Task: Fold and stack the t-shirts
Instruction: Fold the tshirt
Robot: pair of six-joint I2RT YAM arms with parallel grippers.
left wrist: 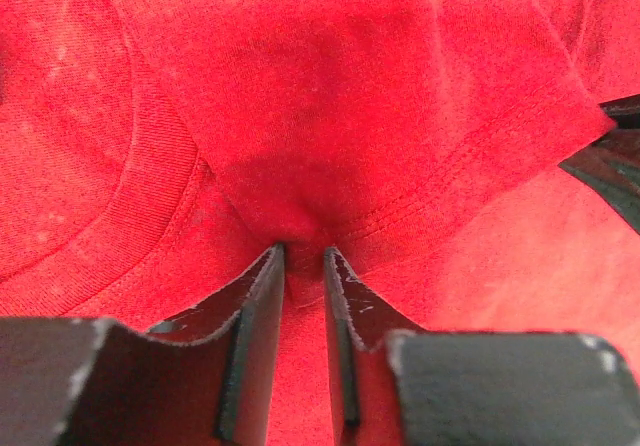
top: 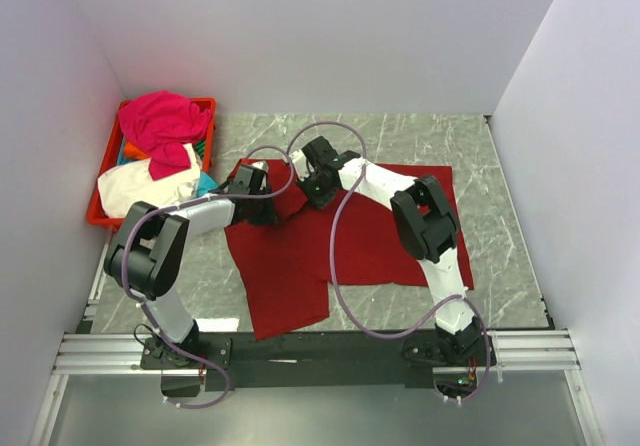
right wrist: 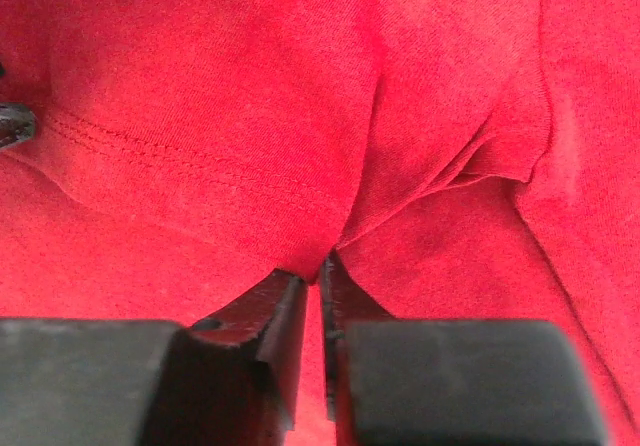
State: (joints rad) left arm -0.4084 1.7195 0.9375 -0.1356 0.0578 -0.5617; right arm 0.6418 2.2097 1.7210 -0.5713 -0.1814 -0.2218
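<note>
Dark red t-shirt (top: pixel 350 236): lay spread on the marbled bench (top: pixel 430 136), with its ribbed collar (left wrist: pixel 150 206) showing in the left wrist view.

Left pincer (left wrist: pixel 303 256): slightly open, closing on a bunched fold of the dark red t-shirt.

Right pincer (right wrist: pixel 312 274): pressed together, pinching a gathered fold of the same shirt. The two pincers stood near each other over the shirt's left part.

Red crate (top: pixel 108 161): stood at the bench's far left. It held a magenta shirt (top: pixel 160 126) on top. A cream-white shirt (top: pixel 140 188) hung over the near rim. Orange cloth (top: pixel 135 151) and cyan cloth (top: pixel 207 181) showed in between.
</note>
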